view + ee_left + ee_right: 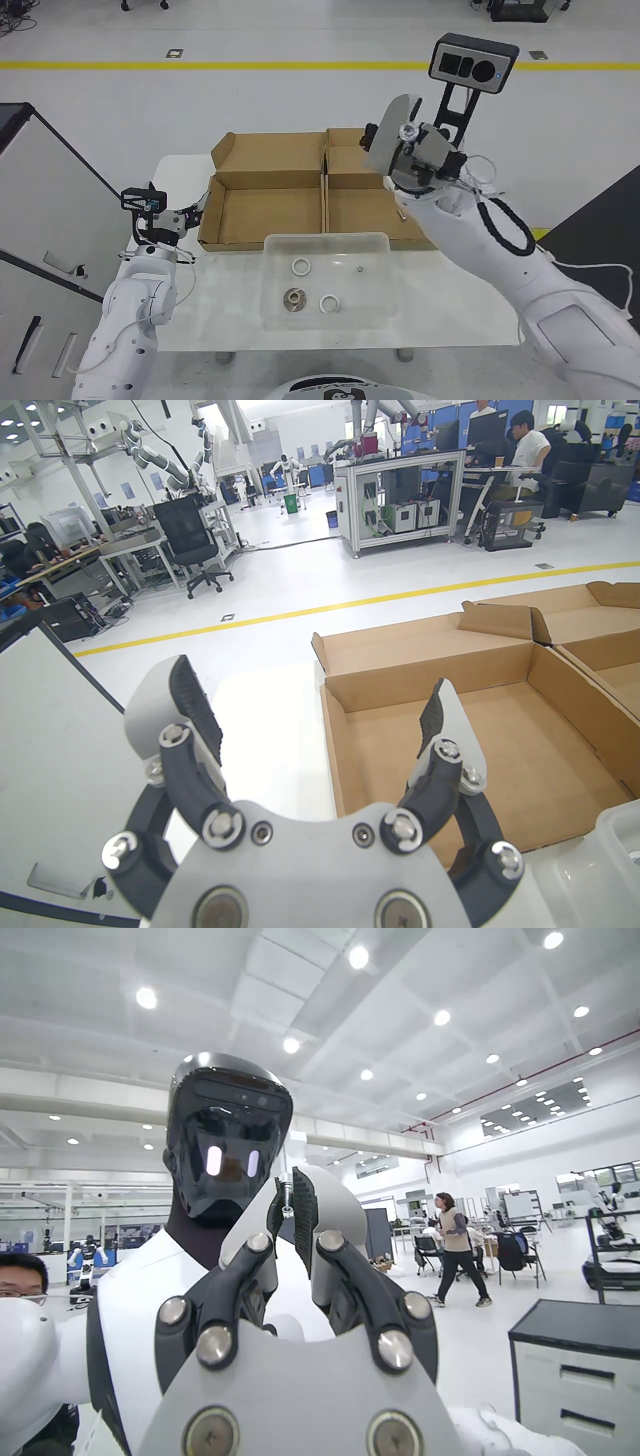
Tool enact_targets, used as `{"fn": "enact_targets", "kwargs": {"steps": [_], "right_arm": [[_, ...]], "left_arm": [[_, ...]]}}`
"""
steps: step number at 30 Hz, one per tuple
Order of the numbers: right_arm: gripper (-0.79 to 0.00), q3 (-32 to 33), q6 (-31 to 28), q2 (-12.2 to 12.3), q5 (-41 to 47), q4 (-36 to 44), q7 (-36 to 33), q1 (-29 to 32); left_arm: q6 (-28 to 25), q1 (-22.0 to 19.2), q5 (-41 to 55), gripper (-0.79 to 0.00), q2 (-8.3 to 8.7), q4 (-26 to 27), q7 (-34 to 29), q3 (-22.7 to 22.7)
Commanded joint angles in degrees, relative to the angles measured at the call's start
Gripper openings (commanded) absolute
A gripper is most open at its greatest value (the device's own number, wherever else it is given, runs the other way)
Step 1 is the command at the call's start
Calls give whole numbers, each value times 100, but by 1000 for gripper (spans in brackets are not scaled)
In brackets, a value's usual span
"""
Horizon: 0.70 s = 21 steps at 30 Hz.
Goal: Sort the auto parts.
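- Holding what, the right gripper (289,1192)?
- A tiny metal part (286,1200), pinched at the fingertips; raised well above the boxes (265,215); screw or spring, I cannot tell.
- How will it handle?
- Light and stiff, I judge; smooth metal, so slippery; easily lost if the pinch eases; best gripped across its length, not by an end.
- And the left gripper (312,687)?
- Fingers wide, holding nothing; beside the left box; rings (300,265) and a gear (293,298) lie in the tray (325,238).
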<state>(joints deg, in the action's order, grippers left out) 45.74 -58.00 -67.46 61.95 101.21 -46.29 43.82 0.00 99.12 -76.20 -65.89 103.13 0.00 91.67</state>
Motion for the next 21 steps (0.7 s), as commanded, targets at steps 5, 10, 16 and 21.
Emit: {"fn": "enact_targets", "kwargs": {"steps": [5,10,16,21], "right_arm": [[-785,120,3,-211,292,18,-3,167],[-785,185,185,-279,-149,-198,-186,160],[-785,329,535,-275,-761,-474,-534,173],[-785,412,732,-278,-892,-577,-732,250]], "left_arm": [[0,0,0,0,0,0,0,0],[0,0,0,0,0,0,0,0],[0,0,0,0,0,0,0,0],[0,0,0,0,0,0,0,0]]}}
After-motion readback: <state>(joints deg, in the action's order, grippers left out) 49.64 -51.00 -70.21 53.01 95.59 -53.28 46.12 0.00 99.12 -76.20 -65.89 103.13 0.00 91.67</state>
